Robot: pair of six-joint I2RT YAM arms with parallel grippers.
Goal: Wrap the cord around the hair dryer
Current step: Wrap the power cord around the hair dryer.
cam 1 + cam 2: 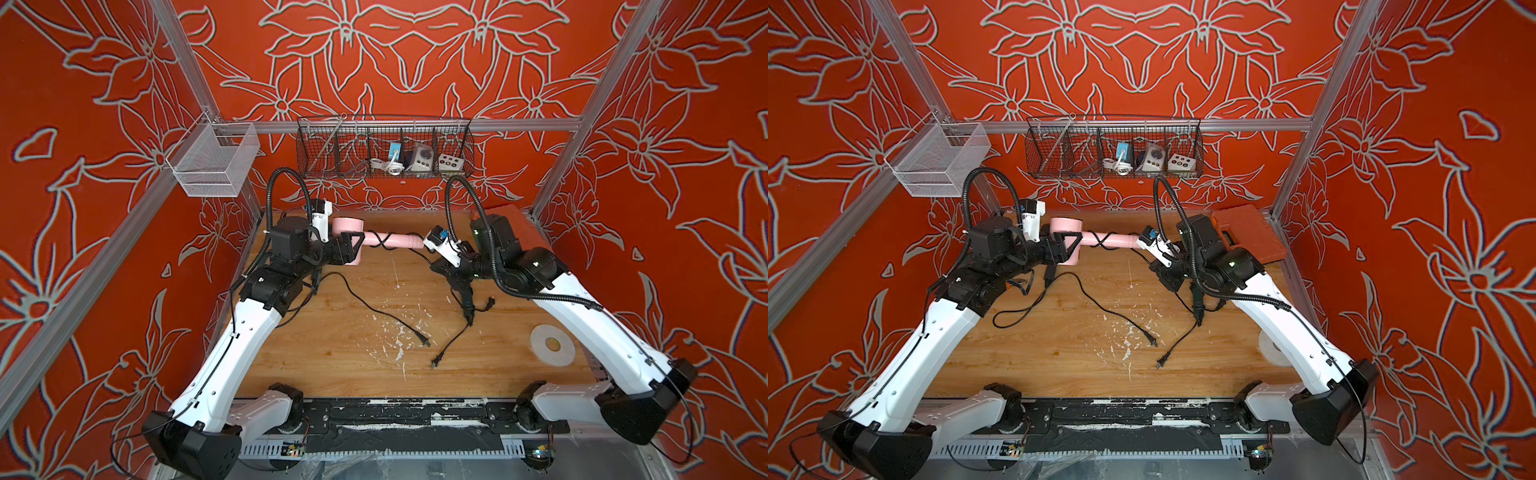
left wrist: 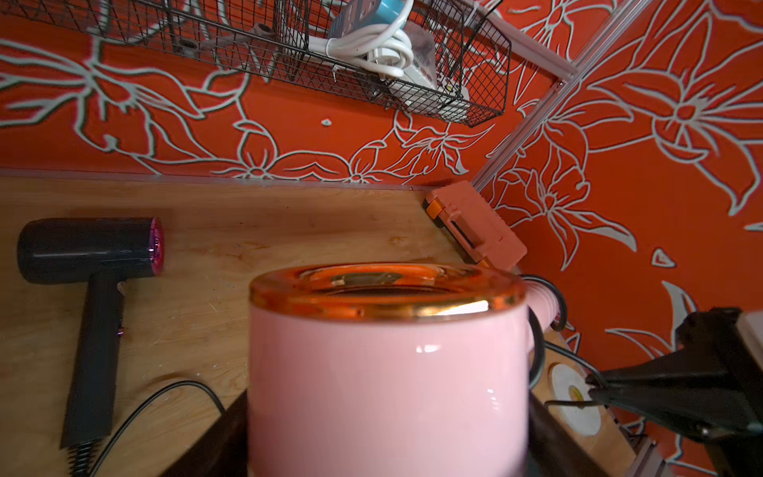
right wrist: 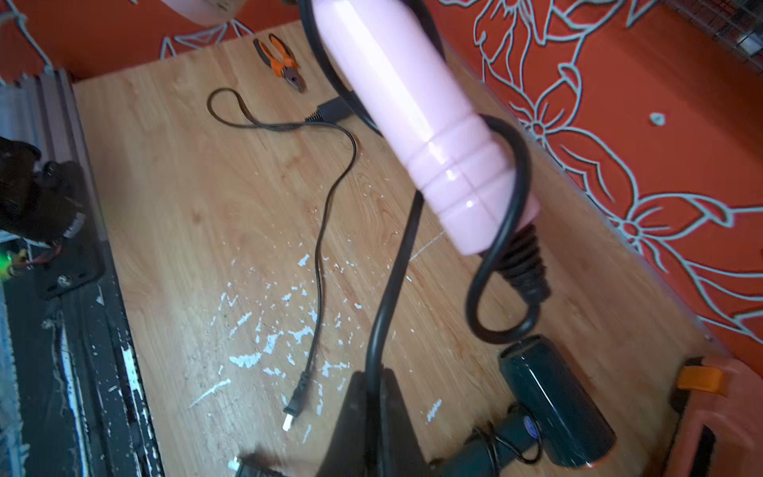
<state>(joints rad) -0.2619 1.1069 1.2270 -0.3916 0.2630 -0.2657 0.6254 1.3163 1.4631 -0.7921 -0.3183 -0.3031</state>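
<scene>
Two crossings of black cord [image 3: 390,289] show on the handle [image 1: 405,242] of the pink hair dryer [image 1: 348,226], so I judge the wrapping begun but well short of done. The hair dryer hangs level above the back of the table [image 1: 332,365], between the two arms, its handle pointing toward the right arm. From the strain relief at the handle's end the cord makes a slack loop, passes over the ribbed part of the handle and winds on up it; I can't count the turns exactly, since the far side is hidden. My left gripper [image 1: 354,249] has its jaws clamped across the barrel and carries the whole dryer clear of the wood. My right gripper [image 3: 371,380], below the handle's end, is pinched shut on the cord, which runs taut from the handle down between its jaws. Past that grip a free tail drops to the table and ends at the plug [image 1: 435,365], near the front middle. The next move, as I see it, calls for the right arm to lead its held stretch around the handle again under light tension while the left holds steady, then to regrip further along the tail. A second cord's plug [image 1: 424,341] lies just beside that tail, and I'd take care not to drag it along.
</scene>
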